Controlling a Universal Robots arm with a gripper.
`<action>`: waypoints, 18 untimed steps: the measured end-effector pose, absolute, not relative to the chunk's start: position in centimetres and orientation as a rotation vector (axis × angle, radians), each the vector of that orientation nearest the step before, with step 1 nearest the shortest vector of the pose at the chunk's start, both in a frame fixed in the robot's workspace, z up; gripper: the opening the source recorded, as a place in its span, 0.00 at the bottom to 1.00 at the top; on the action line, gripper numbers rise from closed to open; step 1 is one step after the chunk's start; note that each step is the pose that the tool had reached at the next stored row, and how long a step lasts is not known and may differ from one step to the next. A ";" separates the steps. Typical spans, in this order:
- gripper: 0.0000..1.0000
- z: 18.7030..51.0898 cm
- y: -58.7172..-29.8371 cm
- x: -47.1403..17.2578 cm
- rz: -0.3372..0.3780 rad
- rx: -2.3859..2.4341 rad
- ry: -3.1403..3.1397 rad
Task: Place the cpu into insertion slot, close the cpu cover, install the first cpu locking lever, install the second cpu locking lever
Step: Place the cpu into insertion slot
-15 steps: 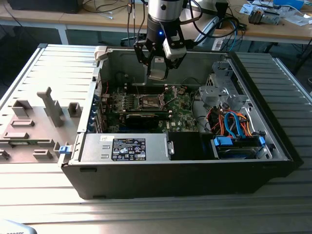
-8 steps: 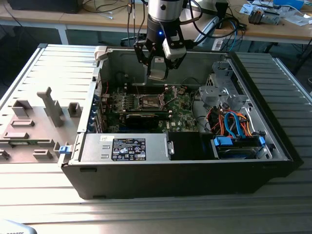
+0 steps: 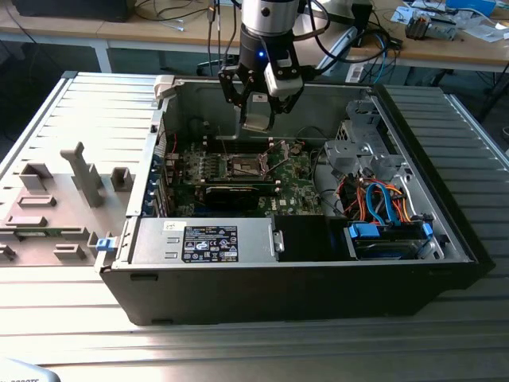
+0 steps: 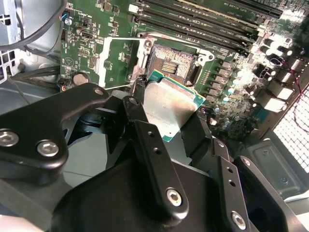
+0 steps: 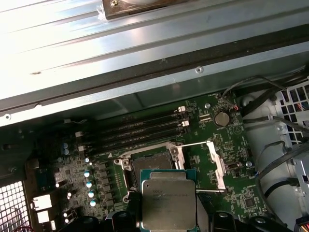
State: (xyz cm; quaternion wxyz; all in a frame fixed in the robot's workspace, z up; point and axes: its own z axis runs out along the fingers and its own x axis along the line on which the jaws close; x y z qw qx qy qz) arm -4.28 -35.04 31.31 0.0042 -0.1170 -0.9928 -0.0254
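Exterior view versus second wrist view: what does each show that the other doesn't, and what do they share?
The exterior view takes in the whole open computer case, its labelled power supply, blue cables, and grey fixtures on the exterior view's left. The second wrist view gives close detail: the empty socket with its contacts and the cpu cover swung open beside it. Both show the gripper shut on the cpu, held above the motherboard, not yet in the socket.

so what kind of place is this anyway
Most likely a robotics lab or workshop: an open computer case sits on a ribbed metal table, a robot gripper holds a cpu above the motherboard, and cluttered desks stand behind.
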 end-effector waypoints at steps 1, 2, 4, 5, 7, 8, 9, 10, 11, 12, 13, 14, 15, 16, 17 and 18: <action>0.55 31.3 -35.0 -4.3 -0.079 -0.369 -3.110; 0.55 31.3 -35.0 -4.3 -0.079 -0.372 -3.110; 0.55 31.3 -35.0 -4.3 -0.077 -0.380 -3.110; 0.55 31.3 -35.0 -4.3 -0.077 -0.383 -3.109; 0.55 31.3 -35.0 -4.3 -0.075 -0.390 -3.109; 0.55 31.3 -35.0 -4.3 -0.074 -0.393 -3.108; 0.55 31.3 -35.0 -4.3 -0.074 -0.398 -3.108; 0.55 31.3 -35.0 -4.3 -0.073 -0.402 -3.108; 0.55 31.3 -35.0 -4.3 -0.072 -0.407 -3.107; 0.55 31.2 -35.0 -4.3 -0.071 -0.412 -3.107; 0.55 31.2 -35.0 -4.3 -0.070 -0.416 -3.106; 0.55 31.2 -35.0 -4.3 -0.069 -0.420 -3.106; 0.55 31.2 -35.0 -4.3 -0.068 -0.425 -3.105; 0.55 31.2 -35.0 -4.3 -0.067 -0.431 -3.105; 0.55 31.2 -35.0 -4.3 -0.065 -0.436 -3.104; 0.55 31.2 -35.0 -4.3 -0.065 -0.439 -3.104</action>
